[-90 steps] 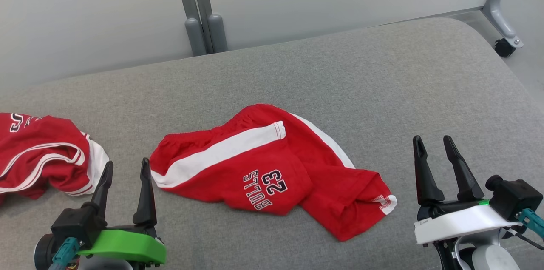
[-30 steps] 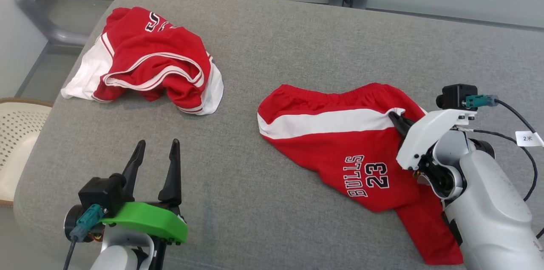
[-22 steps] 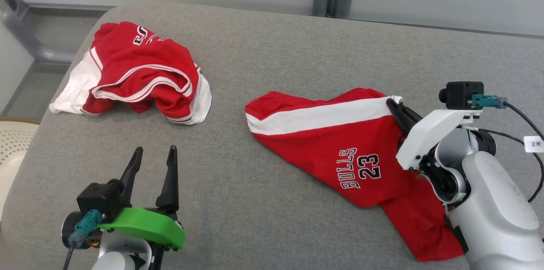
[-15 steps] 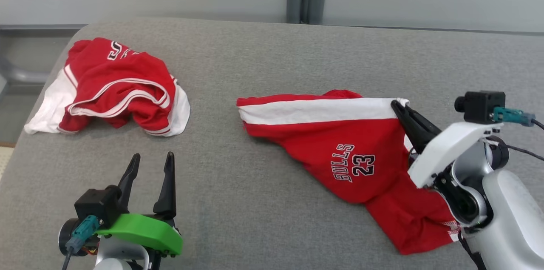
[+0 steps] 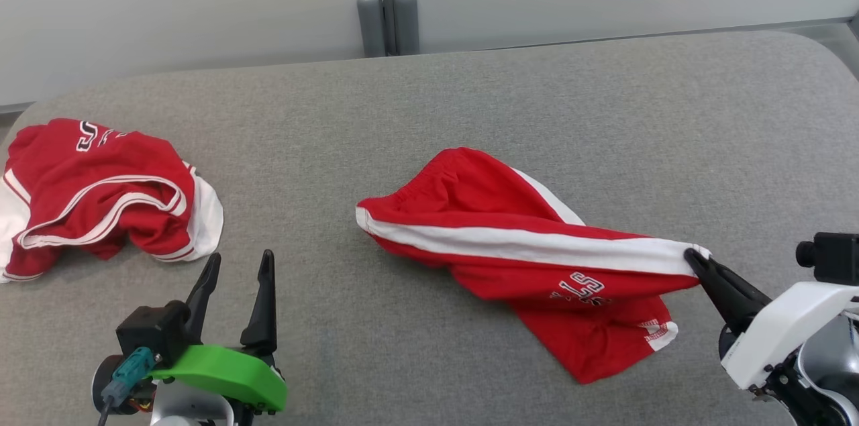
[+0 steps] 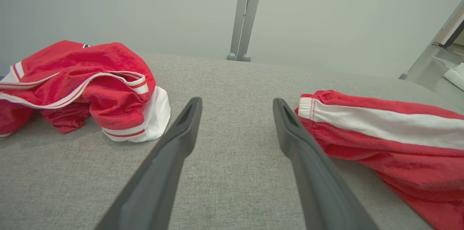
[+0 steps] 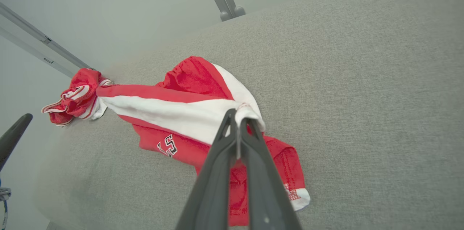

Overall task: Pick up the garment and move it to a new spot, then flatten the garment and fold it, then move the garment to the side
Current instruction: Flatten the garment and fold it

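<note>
Stretched out since half a second ago, the red shorts with a white side stripe (image 5: 510,238) now lie long and narrow, and their black-and-white print has folded under until only the letters "LS" show. They lie on the grey woven fabric surface (image 5: 537,104), reaching from its middle toward 4 o'clock in the head view. That surface has rounded corners and runs up to a pale wall (image 5: 168,3), with a pair of grey metal posts (image 5: 388,17) at 12 o'clock. A crumpled red-and-white jersey garment (image 5: 100,191) sits at 9 o'clock, well apart from the shorts.

The right gripper (image 5: 694,257), at 4 o'clock, is pinched tight on the hem end of the white stripe, which runs taut from it to the waistband. The left gripper (image 5: 240,257), at 7 o'clock, stands wide with nothing between its fingers.

The right wrist view gives the pinch close up: both fingers (image 7: 217,172) meet on a fold of white cloth. The left wrist view adds a grey slanted frame leg (image 6: 424,50) at 3 o'clock, past the surface's edge.
</note>
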